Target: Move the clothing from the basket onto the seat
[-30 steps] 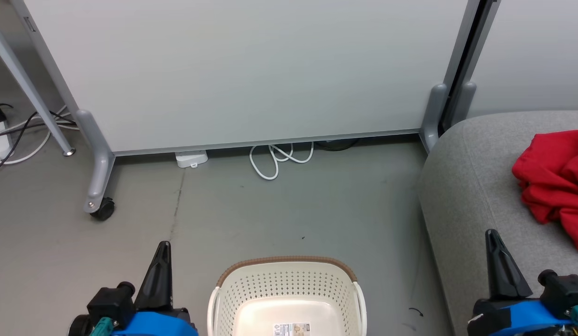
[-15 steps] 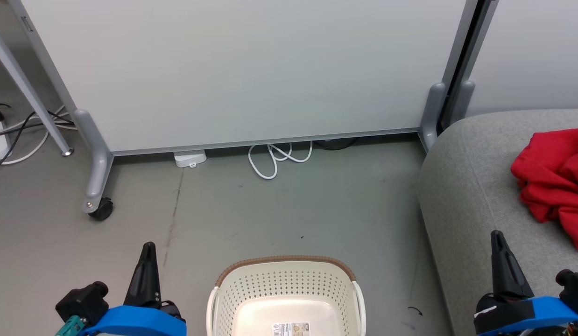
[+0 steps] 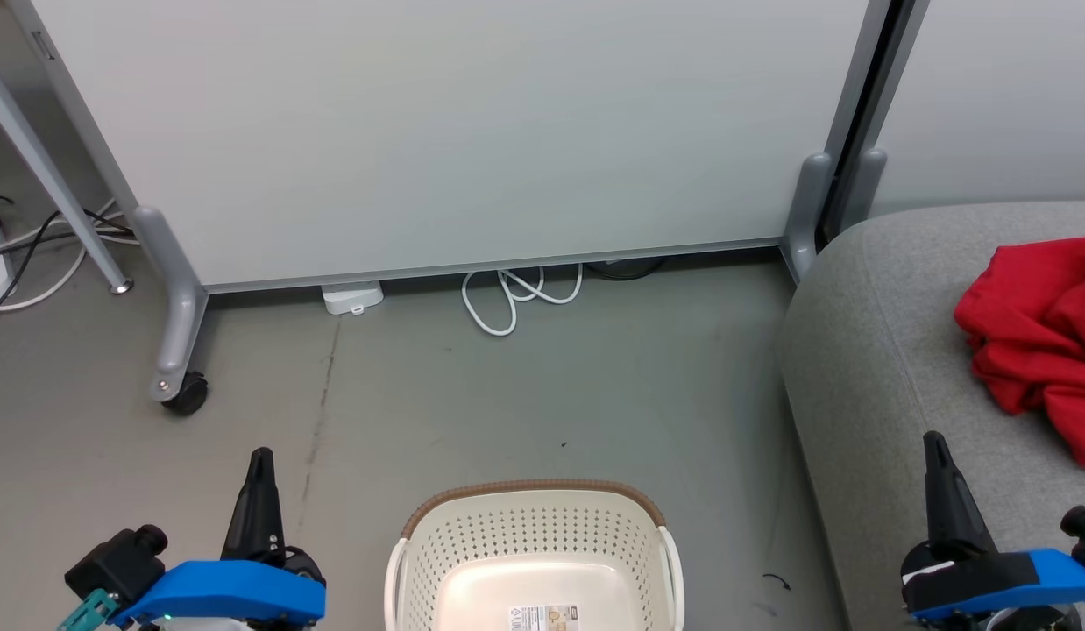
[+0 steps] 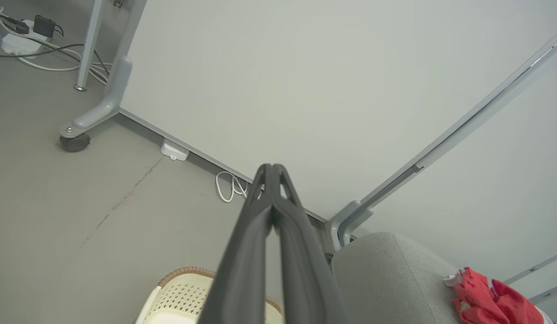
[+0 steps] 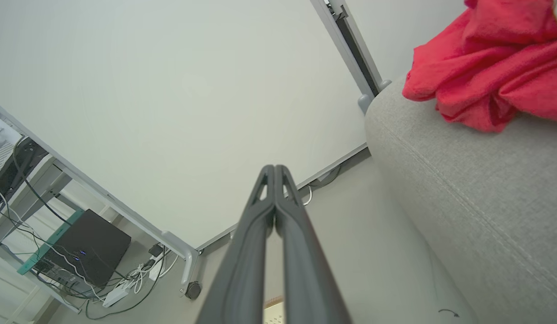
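The clothing [image 3: 1033, 337] lies in a crumpled red heap on the grey seat [image 3: 867, 368] at the right; it also shows at the lower right of the left wrist view [image 4: 483, 301] and the upper right of the right wrist view [image 5: 485, 67]. The cream basket [image 3: 534, 491] stands on the floor at the bottom centre, holding nothing but a paper label [image 3: 542, 618]. My left gripper [image 3: 260, 456] is shut and holds nothing, left of the basket. My right gripper [image 3: 935, 440] is shut and holds nothing, over the seat's front part, below the clothing in the head view. Both wrist views show closed fingers, the left gripper [image 4: 272, 167] and the right gripper [image 5: 275, 167].
A pale grey partition panel [image 3: 472, 131] on wheeled feet [image 3: 183, 394] closes off the back. A white cable [image 3: 507, 302] and a small white box [image 3: 354, 298] lie under it. A table leg [image 3: 60, 193] and cables [image 3: 34, 254] sit far left. Grey floor surrounds the basket.
My left gripper has drawn left in the head view. The right gripper has sunk slightly. The head view has shifted a little; clothing and basket stay put.
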